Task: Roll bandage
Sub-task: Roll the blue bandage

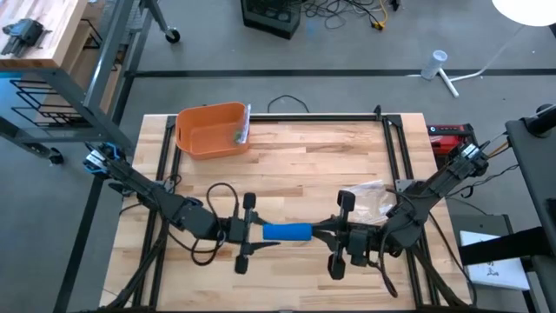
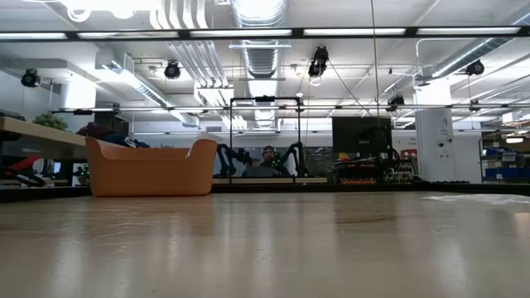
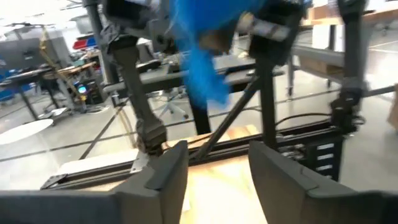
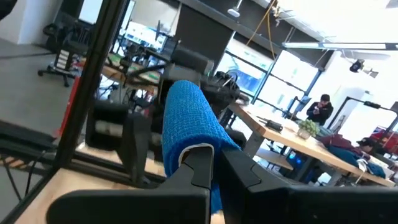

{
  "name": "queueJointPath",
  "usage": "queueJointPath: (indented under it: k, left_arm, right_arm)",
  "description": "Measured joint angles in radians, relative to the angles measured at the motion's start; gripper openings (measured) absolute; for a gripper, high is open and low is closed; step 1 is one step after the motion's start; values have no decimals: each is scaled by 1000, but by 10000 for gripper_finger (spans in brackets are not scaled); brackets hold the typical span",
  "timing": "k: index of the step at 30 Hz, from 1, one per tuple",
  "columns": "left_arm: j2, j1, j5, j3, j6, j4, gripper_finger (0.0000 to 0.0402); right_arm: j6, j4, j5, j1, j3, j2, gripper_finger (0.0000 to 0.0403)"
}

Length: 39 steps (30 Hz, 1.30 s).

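A blue bandage roll (image 1: 287, 231) hangs level above the table's near middle, between my two grippers. My right gripper (image 1: 320, 230) is shut on its right end; the right wrist view shows the roll (image 4: 186, 118) reaching away past the fingers. My left gripper (image 1: 257, 231) stands just off the roll's left end. In its wrist view the left gripper (image 3: 217, 171) is open with nothing between its fingers, and the blurred blue bandage (image 3: 202, 56) shows ahead with a loose flap hanging down. The low view shows neither gripper nor the bandage. My right gripper pinches the roll's right end (image 4: 186, 152) between its two fingers. The fingers come level from the table's right and lie along the roll. The roll is lifted clear of the table, about level, its free end toward my left gripper.
An orange bin (image 1: 211, 130) stands at the table's far left, also seen in the low view (image 2: 149, 170). A clear plastic wrapper (image 1: 369, 198) lies beside the right arm. A black frame rail (image 1: 395, 148) runs along the table's sides.
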Motion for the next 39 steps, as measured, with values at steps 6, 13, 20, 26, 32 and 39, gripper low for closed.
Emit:
queueJointPath:
  k: [6, 13, 20, 26, 32, 39]
  left_arm:
    - [70, 63, 28, -3, 22, 149, 194]
    - [141, 113, 97, -3, 45, 403, 208]
    - [229, 122, 151, -3, 45, 627, 195]
    - [297, 126, 185, -3, 19, 825, 180]
    - [343, 129, 185, -3, 1, 947, 177]
    - [343, 129, 196, -3, -16, 949, 194]
  right_arm:
    - [0, 28, -3, 1, 0, 0, 2]
    - [-1, 38, -3, 2, 0, 0, 2]
    - [0, 43, 0, 2, 0, -2, 2]
    - [0, 45, 8, 2, 0, -4, 2]
    - [0, 44, 8, 2, 0, -4, 2]
    - [-1, 44, 8, 2, 0, -4, 2]
